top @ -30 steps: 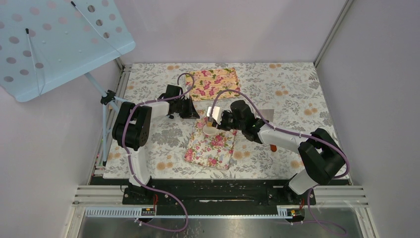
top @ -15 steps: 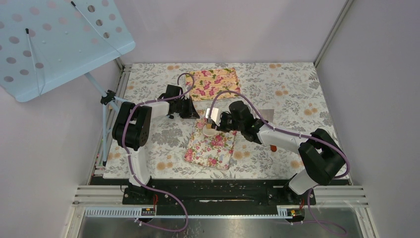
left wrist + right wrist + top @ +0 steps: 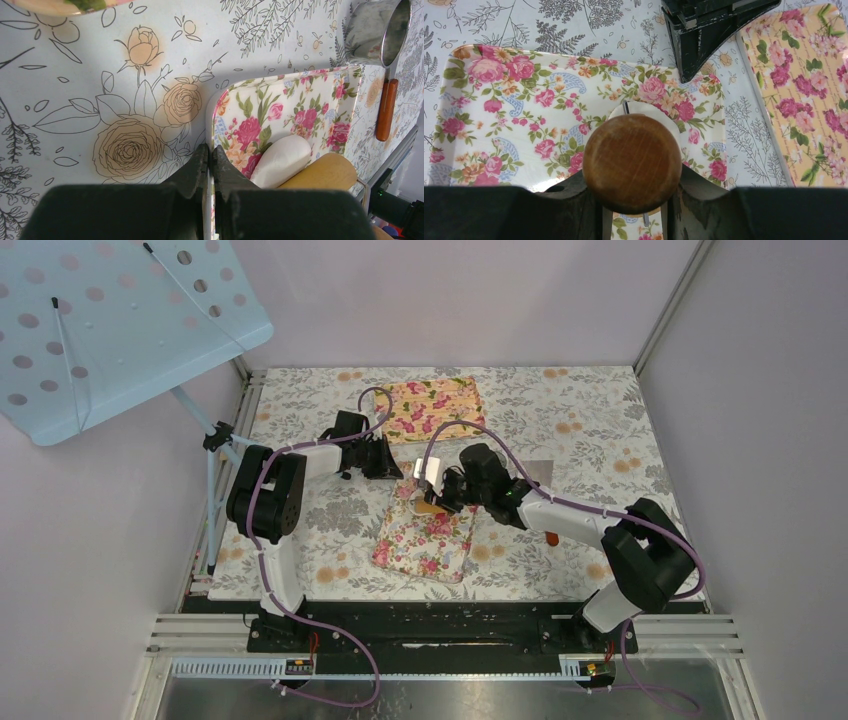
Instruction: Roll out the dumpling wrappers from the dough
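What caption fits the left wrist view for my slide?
Shut left hand grips the rim of the floral tray; wooden roller touches the dough.

Plain white, the dough (image 3: 281, 160). Under it the rose tray (image 3: 300, 100) is white with pink roses, green leaves and blue paisley. The wooden roller (image 3: 632, 162) shows warm brown. The second tray (image 3: 804, 90) is peach with pink blooms. The tablecloth (image 3: 75, 75) is white with grey-lined leaves and tan roses.
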